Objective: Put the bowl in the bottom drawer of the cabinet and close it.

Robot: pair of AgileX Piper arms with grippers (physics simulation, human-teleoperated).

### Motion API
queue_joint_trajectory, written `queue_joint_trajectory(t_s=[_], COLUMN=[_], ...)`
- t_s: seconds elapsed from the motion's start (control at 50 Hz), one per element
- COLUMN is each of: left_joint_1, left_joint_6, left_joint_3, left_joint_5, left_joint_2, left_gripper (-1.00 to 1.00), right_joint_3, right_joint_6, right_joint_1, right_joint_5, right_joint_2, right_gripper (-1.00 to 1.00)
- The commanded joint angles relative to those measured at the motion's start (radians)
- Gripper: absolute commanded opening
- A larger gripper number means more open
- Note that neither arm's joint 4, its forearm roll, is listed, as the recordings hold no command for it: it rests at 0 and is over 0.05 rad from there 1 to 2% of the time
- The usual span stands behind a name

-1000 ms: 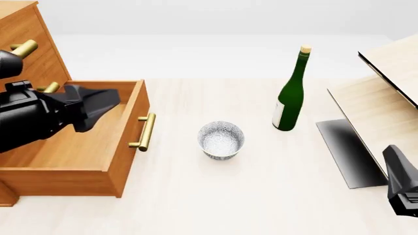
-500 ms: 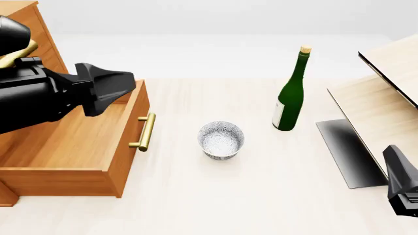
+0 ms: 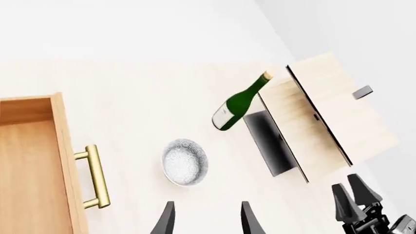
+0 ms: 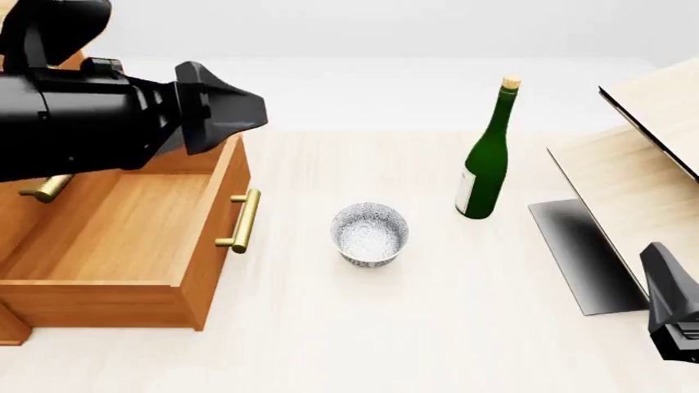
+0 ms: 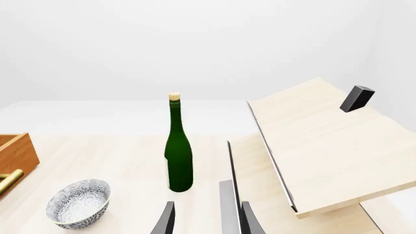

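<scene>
The bowl (image 4: 371, 234) stands upright on the pale desk (image 4: 361, 327), its mouth facing straight up and its axis vertical, near the middle of the front view and apart from everything around it. To its left the bottom drawer (image 4: 131, 246) of the cabinet (image 4: 44, 49) is pulled well out toward the bowl, its wooden box open at the top; its brass bar handle (image 4: 242, 221) runs nearly front to back across the drawer's face, and that face looks toward the bowl with a clear gap of desk between them. The left hand (image 4: 245, 110) hovers above the drawer's far corner, its dark fingers pointing to the right, roughly toward the middle of the desk; in the left wrist view its two fingertips (image 3: 165, 222) stand apart with nothing between them, so it is released, and the bowl (image 3: 184, 162) lies just ahead of them beside the drawer handle (image 3: 95, 176). Behind and to the right of the bowl a green bottle (image 4: 487, 155) stands upright, long axis vertical, cork on top. Further right is a pale slanted wooden structure (image 4: 644, 164) with a dark panel (image 4: 579, 254) at its foot. The right hand (image 4: 669, 307) rests low at the desk's right edge; the right wrist view shows its fingertips (image 5: 165, 222) spread and empty, facing the bottle (image 5: 178, 151).
</scene>
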Motion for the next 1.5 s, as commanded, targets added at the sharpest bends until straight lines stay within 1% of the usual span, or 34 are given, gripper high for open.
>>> queue_joint_trajectory(t_s=[0.02, 0.06, 0.08, 0.12, 0.18, 0.36, 0.5, 0.76, 0.98, 1.18, 1.5], left_joint_1=[0.006, 0.0, -0.03, -0.038, -0.052, -0.045, -0.012, 0.078, 0.099, 0.113, 0.137], left_joint_6=[-0.061, -0.055, -0.094, -0.081, -0.097, -0.101, -0.108, -0.085, -0.091, -0.102, -0.111], left_joint_3=[-0.05, -0.055, -0.04, -0.054, -0.057, -0.063, -0.075, -0.132, -0.155, -0.14, -0.145], left_joint_5=[0.048, 0.051, 0.046, 0.048, 0.046, 0.031, 0.003, -0.021, -0.075, -0.133, -0.194], left_joint_2=[0.052, 0.066, 0.082, 0.092, 0.117, 0.177, 0.24, 0.339, 0.435, 0.512, 0.606], left_gripper=[1.0, 1.0, 1.0, 1.0, 1.0, 1.0, 1.0, 1.0, 1.0, 1.0, 1.0], right_joint_3=[0.0, 0.0, 0.0, 0.0, 0.0, 0.0, 0.0, 0.0, 0.0, 0.0, 0.0], right_joint_6=[0.0, 0.0, 0.0, 0.0, 0.0, 0.0, 0.0, 0.0, 0.0, 0.0, 0.0], right_joint_1=[0.0, 0.0, 0.0, 0.0, 0.0, 0.0, 0.0, 0.0, 0.0, 0.0, 0.0], right_joint_5=[0.0, 0.0, 0.0, 0.0, 0.0, 0.0, 0.0, 0.0, 0.0, 0.0, 0.0], right_joint_2=[0.0, 0.0, 0.0, 0.0, 0.0, 0.0, 0.0, 0.0, 0.0, 0.0, 0.0], right_gripper=[1.0, 1.0, 1.0, 1.0, 1.0, 1.0, 1.0, 1.0, 1.0, 1.0, 1.0])
